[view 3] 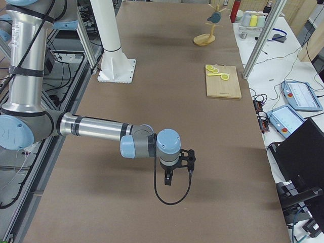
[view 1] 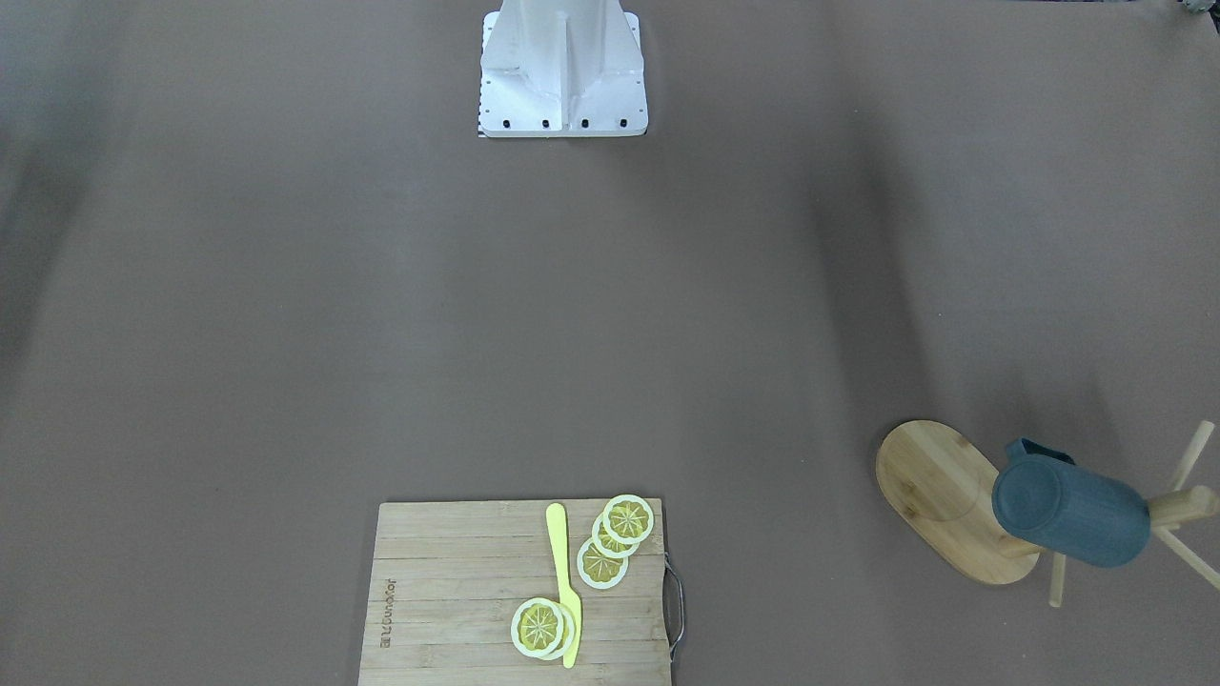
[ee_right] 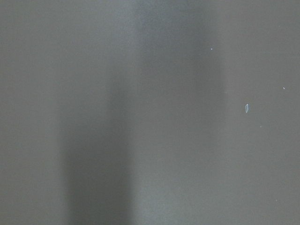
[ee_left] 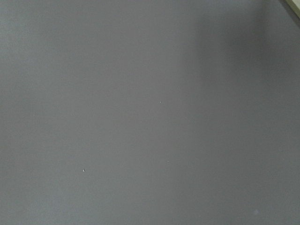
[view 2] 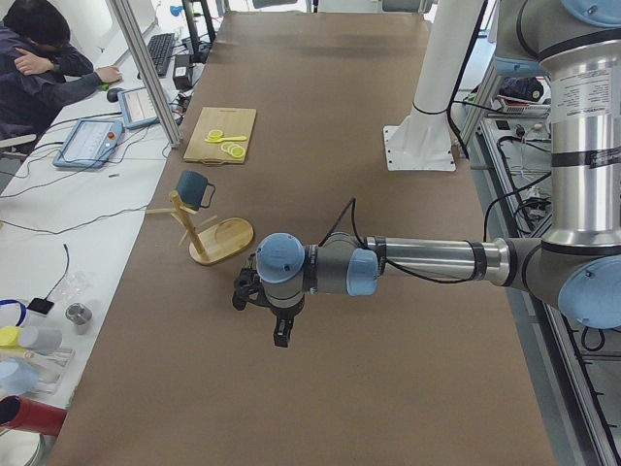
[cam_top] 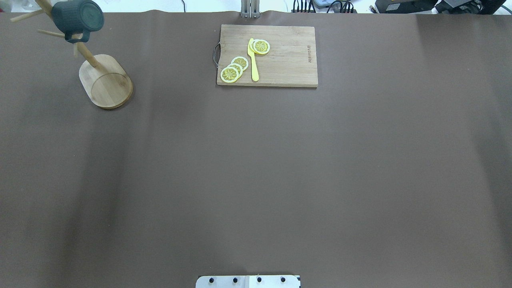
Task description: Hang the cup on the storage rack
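Note:
The dark teal cup (view 1: 1072,514) sits mouth-first over a peg of the bamboo storage rack (view 1: 929,476) and is off the table. In the overhead view the cup (cam_top: 78,16) and rack (cam_top: 106,82) are at the far left corner. Both also show in the exterior left view, cup (view 2: 194,186) on rack (view 2: 223,238). My left gripper (view 2: 281,335) hangs over bare table, well short of the rack. My right gripper (view 3: 168,179) hangs over bare table at the other end. I cannot tell whether either is open or shut. Both wrist views show only the table surface.
A bamboo cutting board (cam_top: 280,60) with lemon slices (cam_top: 234,69) and a yellow knife (cam_top: 253,60) lies at the far middle of the table. The white robot pedestal (view 1: 562,67) stands at the near edge. An operator (view 2: 39,68) sits beyond the table's far side.

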